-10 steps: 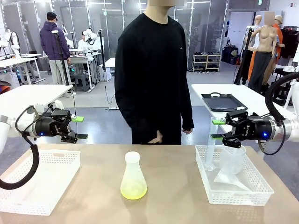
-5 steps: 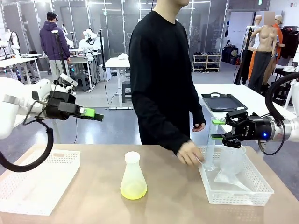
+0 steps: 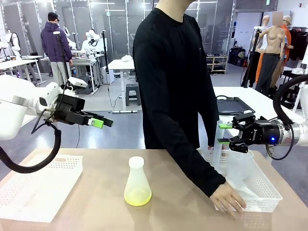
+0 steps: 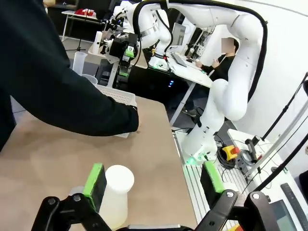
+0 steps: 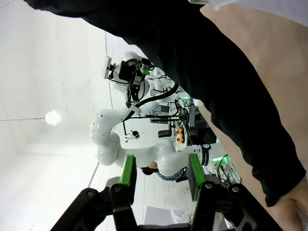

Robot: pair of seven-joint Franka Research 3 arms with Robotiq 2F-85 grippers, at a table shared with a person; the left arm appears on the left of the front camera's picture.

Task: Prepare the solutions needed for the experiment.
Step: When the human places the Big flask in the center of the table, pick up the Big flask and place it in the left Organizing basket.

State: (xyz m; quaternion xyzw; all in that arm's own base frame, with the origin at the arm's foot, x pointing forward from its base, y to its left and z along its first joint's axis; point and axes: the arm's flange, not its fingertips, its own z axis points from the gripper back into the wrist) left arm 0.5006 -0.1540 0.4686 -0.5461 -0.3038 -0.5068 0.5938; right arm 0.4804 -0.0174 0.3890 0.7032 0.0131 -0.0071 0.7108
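Front view: showing the flask (image 3: 137, 182) standing upright at the middle of the bench (image 3: 96, 207), between the left basket (image 3: 29, 192) and the right basket (image 3: 269, 192), touching neither. Showing the solutions (image 3: 137, 196) lying as a shallow, pale yellow-green layer in the flask bottom. Placing the left gripper (image 3: 102, 121) high over the far left of the bench, pointing toward the middle, well apart from the flask. Placing the right gripper (image 3: 224, 134) above the right basket, just over a clear beaker (image 3: 239, 166) standing inside it. Showing the person's hand (image 3: 227, 198) resting on the near rim of that basket, with the black sleeve (image 3: 192, 159) crossing in front of its left end.

Left wrist view: looking down along the left gripper's own fingers and settling what the front view is leaving vague, namely the jaws spread wide with nothing between them. Catching the flask neck from above, lined up with one green pad (image 4: 95, 179) but lower, down on the bench. Adding a tall clear cylinder (image 4: 79, 61) beside the beaker, below the right gripper.

Right wrist view: rolled sideways. Giving the right jaws as standing part-way apart, gripping nothing. Looking past the sleeve toward the left arm (image 5: 108, 127) farther off.
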